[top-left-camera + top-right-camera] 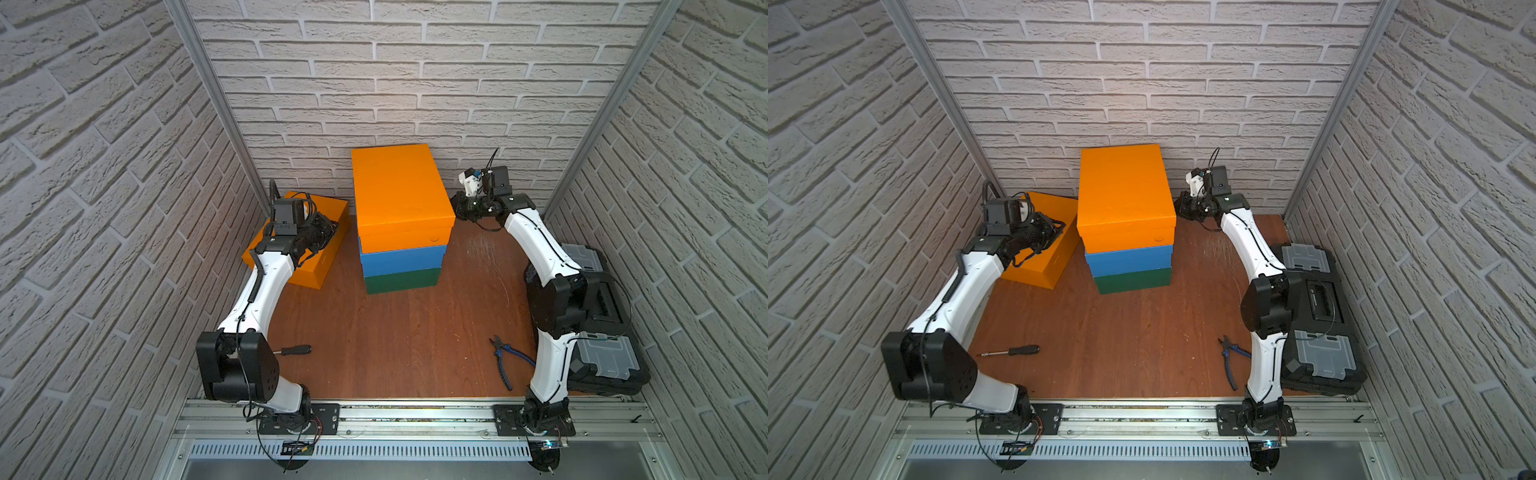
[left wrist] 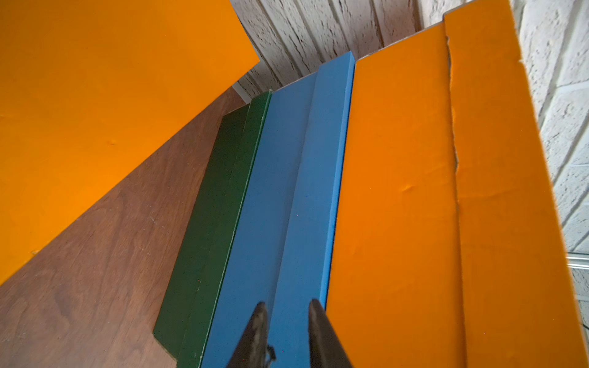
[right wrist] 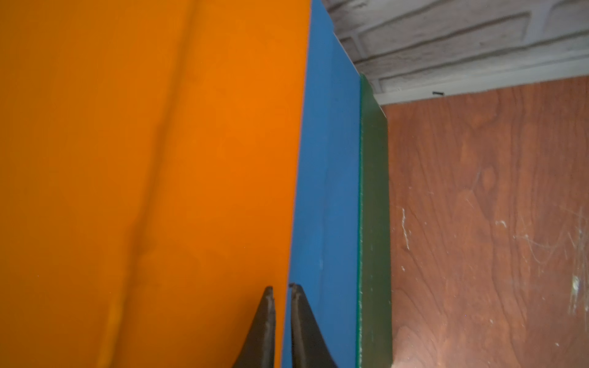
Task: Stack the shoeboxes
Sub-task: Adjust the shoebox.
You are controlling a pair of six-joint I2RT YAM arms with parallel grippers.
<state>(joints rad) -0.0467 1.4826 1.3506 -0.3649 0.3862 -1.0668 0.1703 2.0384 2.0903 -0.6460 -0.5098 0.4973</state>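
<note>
Three shoeboxes stand stacked at the back middle: a green one (image 1: 401,280) at the bottom, a blue one (image 1: 403,259) on it, and an orange one (image 1: 399,191) on top. A second orange shoebox (image 1: 320,266) lies on the floor at the left, partly under my left arm. My left gripper (image 1: 328,230) hovers over that box, pointing at the stack's left side. In its wrist view my left gripper (image 2: 287,306) is slightly open and holds nothing. My right gripper (image 1: 457,208) is beside the stack's right side; its tips (image 3: 282,288) are almost together and hold nothing.
A black tool case with two grey lids (image 1: 606,361) lies along the right wall behind my right arm. A screwdriver (image 1: 295,350) lies front left and blue-handled pliers (image 1: 505,361) front right on the wooden floor (image 1: 395,340). Brick walls close in on three sides.
</note>
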